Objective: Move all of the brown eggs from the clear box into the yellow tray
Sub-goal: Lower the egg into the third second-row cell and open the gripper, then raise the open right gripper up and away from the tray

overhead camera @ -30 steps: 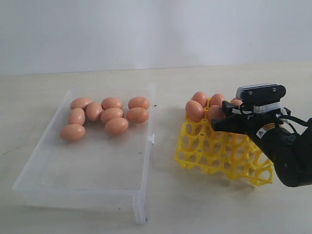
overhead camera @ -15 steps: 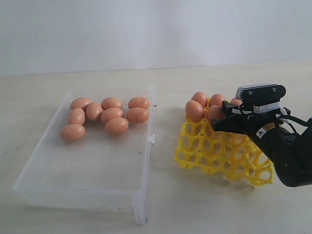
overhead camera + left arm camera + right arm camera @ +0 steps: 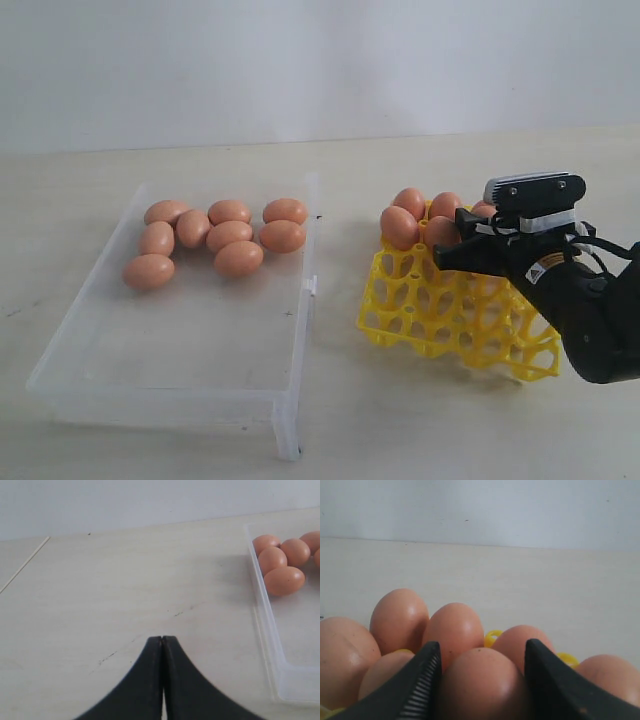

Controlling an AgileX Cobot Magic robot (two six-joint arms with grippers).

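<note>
Several brown eggs [image 3: 229, 236] lie at the far end of the clear box [image 3: 300, 300]. At the back of the yellow tray [image 3: 450, 310] several more stand in its cups. My right gripper [image 3: 455, 240] is over those back rows, part shut around a brown egg [image 3: 482, 685] that fills the gap between its fingers [image 3: 422, 680]. Tray eggs crowd behind it in the right wrist view. My left gripper [image 3: 162, 639] is shut and holds nothing, over bare table beside the clear box [image 3: 265, 625]. Some of the box's eggs [image 3: 284, 580] show beyond it.
The near half of the clear box holds no eggs, and its latch tab [image 3: 311, 286] faces the tray. The tray's front cups [image 3: 440, 330] stand empty. A pale wall rises behind the table.
</note>
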